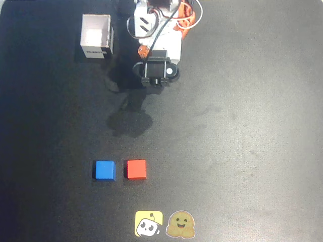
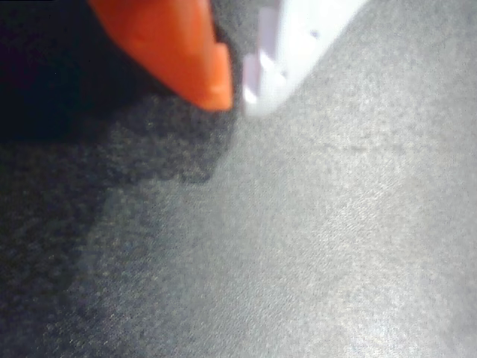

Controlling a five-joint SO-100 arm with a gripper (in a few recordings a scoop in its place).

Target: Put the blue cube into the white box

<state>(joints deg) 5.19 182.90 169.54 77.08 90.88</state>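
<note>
Black matte tabletop (image 1: pixel 242 126) carries the blue cube (image 1: pixel 104 170), well clear of the gripper (image 2: pixel 235 93), touching nothing. 1 red cube (image 1: pixel 136 169) sits just beside it. The white box (image 1: pixel 96 36) stands near the arm. Fingertips look closed together, grasping nothing, though blurred.

Overhead view: the white box (image 1: pixel 96 36) stands on the desk (image 1: pixel 242 126) at upper left, just left of the arm (image 1: pixel 156 38) at top centre. The blue cube (image 1: pixel 104 170) sits low and left of centre, the red cube (image 1: pixel 136 169) just beside it on its right, not touching. Two stickers (image 1: pixel 164 224) lie side by side below the cubes at the bottom edge.
</note>
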